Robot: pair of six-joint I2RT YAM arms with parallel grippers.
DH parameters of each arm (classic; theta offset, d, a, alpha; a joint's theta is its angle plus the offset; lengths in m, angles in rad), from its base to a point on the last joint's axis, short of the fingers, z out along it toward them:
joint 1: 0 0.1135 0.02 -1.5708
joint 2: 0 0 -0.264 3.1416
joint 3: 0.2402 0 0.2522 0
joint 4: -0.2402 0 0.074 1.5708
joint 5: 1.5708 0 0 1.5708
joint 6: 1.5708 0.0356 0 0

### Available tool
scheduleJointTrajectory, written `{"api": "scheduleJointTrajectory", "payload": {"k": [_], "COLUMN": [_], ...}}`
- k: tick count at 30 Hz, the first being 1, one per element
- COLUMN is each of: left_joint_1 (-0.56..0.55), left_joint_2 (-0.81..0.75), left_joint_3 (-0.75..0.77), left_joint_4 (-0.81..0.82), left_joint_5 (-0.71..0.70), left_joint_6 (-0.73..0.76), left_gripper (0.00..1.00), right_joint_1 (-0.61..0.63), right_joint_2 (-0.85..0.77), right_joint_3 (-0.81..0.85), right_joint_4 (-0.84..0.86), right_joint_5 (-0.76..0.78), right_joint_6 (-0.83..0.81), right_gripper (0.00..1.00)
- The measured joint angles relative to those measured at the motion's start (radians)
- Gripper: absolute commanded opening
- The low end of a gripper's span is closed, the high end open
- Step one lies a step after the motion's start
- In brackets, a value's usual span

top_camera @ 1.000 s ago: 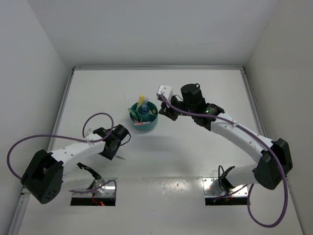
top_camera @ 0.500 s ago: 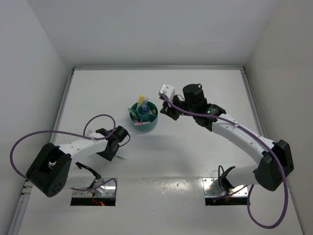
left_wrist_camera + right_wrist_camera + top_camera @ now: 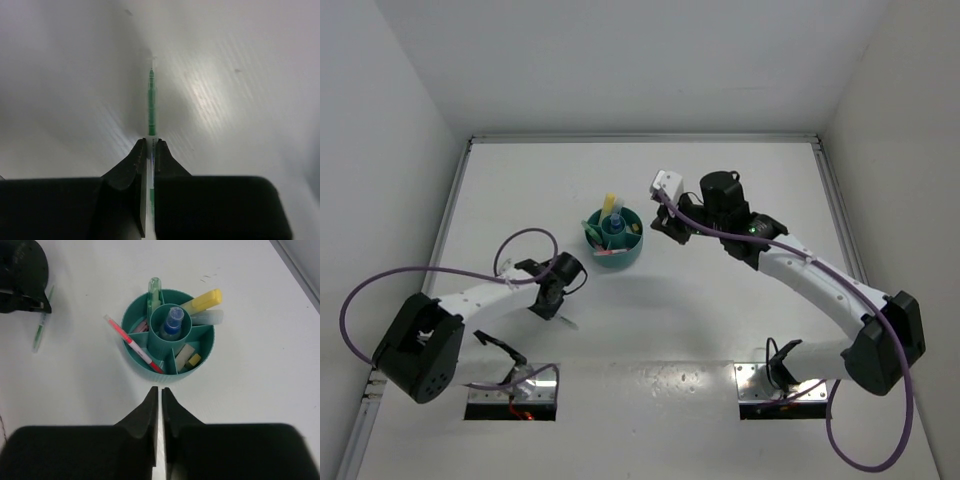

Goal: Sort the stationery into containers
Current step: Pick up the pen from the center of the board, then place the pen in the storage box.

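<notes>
A thin green-and-white pen [image 3: 151, 102] lies on the white table, and my left gripper [image 3: 151, 143] is shut on its rear half, low over the table near the front left [image 3: 558, 298]. The round teal tub [image 3: 171, 378] stands mid-table [image 3: 638, 252]. It holds a red pen [image 3: 134, 344] leaning over the rim, a mint-green stick [image 3: 154, 290], a yellow stick [image 3: 204, 301], a pale blue stick [image 3: 208, 317], a blue-capped bottle [image 3: 173, 322] in the centre cup, and small blocks [image 3: 185, 353]. My right gripper [image 3: 160, 389] is shut and empty, hovering just right of the tub [image 3: 664, 228].
White walls close in the table on the left, far and right sides. Purple cables loop from both arms. The two arm bases sit at the near edge [image 3: 510, 385].
My left gripper has closed on the green pen and come down a little. The right arm has drifted slightly to the right.
</notes>
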Motion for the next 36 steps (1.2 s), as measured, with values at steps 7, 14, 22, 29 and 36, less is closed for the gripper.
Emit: {"api": "scheduleJointTrajectory", "payload": {"k": [7,14,22,29,36], "left_joint_1": [-0.115,-0.257,-0.433,-0.565,-0.546], "left_joint_2": [-0.106,-0.17,-0.073,0.2,0.317], "left_joint_3": [0.236,0.35,0.355,0.541,0.592], "left_joint_4": [0.026,0.208,0.467,0.537,0.547], "left_joint_5": [-0.117,-0.328,-0.689,-0.906,-0.946], "left_joint_6": [0.273,0.567,0.692,0.692,0.689], "left_gripper": [0.0,0.0,0.0,0.0,0.0], "right_joint_1": [-0.001,-0.008,-0.021,-0.026,-0.038], "right_joint_2": [0.0,0.0,0.023,0.055,0.055], "right_joint_3": [-0.023,-0.045,-0.095,-0.095,-0.095], "right_joint_4": [0.008,0.027,0.066,0.067,0.068], "right_joint_5": [0.053,0.135,0.215,0.219,0.243], "right_joint_6": [-0.015,-0.058,-0.072,-0.073,-0.073], "right_gripper": [0.62,0.03,0.04,0.03,0.03]}}
